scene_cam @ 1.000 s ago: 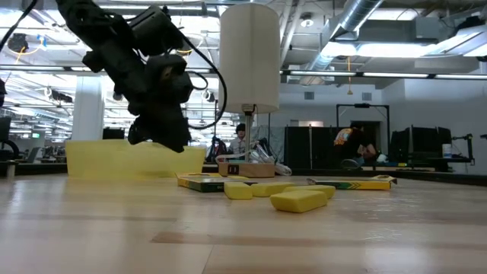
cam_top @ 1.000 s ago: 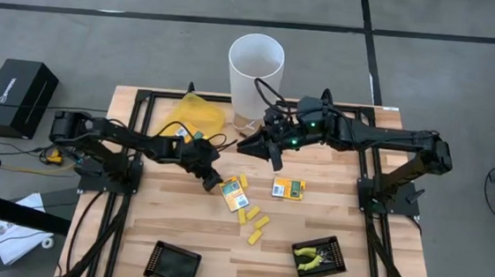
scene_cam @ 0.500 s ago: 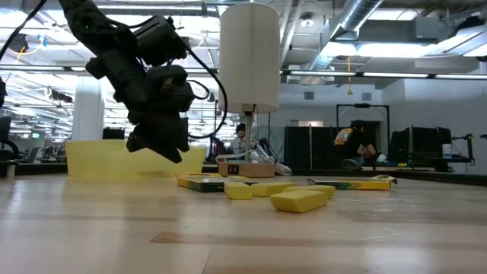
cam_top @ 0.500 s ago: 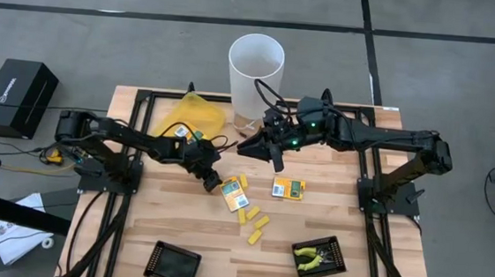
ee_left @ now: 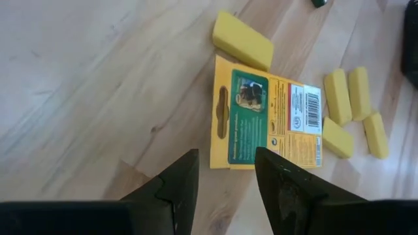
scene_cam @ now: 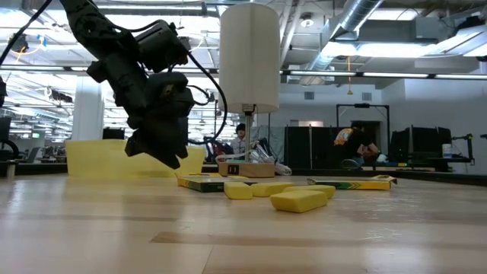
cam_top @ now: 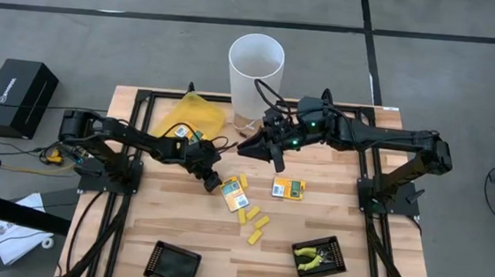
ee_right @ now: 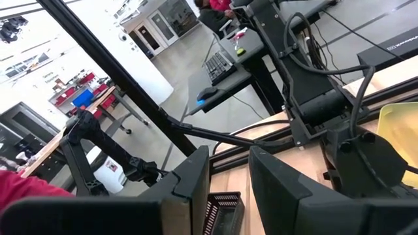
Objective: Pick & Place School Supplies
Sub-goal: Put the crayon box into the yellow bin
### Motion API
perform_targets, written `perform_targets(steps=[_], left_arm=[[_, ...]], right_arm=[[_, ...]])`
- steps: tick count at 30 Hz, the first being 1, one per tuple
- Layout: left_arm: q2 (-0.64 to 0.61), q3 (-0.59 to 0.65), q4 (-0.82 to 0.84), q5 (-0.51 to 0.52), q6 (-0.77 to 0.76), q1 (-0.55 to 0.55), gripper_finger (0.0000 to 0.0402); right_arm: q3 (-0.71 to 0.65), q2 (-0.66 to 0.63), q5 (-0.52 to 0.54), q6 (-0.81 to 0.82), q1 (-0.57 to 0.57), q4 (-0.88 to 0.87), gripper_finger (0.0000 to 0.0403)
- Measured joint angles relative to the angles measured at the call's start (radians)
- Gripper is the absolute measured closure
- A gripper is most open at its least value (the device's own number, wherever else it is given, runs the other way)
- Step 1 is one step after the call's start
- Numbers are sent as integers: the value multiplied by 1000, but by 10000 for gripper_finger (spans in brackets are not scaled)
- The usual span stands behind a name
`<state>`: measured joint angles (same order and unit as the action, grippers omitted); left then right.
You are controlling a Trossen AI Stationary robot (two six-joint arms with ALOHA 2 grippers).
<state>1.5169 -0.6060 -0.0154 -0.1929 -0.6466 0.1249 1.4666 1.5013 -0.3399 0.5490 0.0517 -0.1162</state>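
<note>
Open lab hall: exposed ceiling ducts (scene_cam: 365,19), equipment desks (ee_right: 261,62).

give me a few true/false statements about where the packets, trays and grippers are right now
1. The left gripper hangs open just above a green-labelled packet. True.
2. The plier-like tool lies in the right-hand black tray. True.
3. The other black tray holds a packet. False: nothing yellow shows in it.
4. The second packet is gripped by the right gripper. False: it lies on the table, and that gripper holds nothing.
5. The white cylinder lies tipped over. False: it stands upright.
</note>
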Motion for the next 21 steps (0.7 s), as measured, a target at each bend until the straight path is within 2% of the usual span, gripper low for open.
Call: perform_targets(steps=[11,16,21], left_arm=[[0,0,-3,-40,-70,21,244],[0,0,-5,9,-70,22,243],[0,0,-5,14,-86,19,243]], right_arm=[[0,0,-25,-10,0,27,301],[0,0,-46,-9,0,43,301],[0,0,-71,0,0,42,301]])
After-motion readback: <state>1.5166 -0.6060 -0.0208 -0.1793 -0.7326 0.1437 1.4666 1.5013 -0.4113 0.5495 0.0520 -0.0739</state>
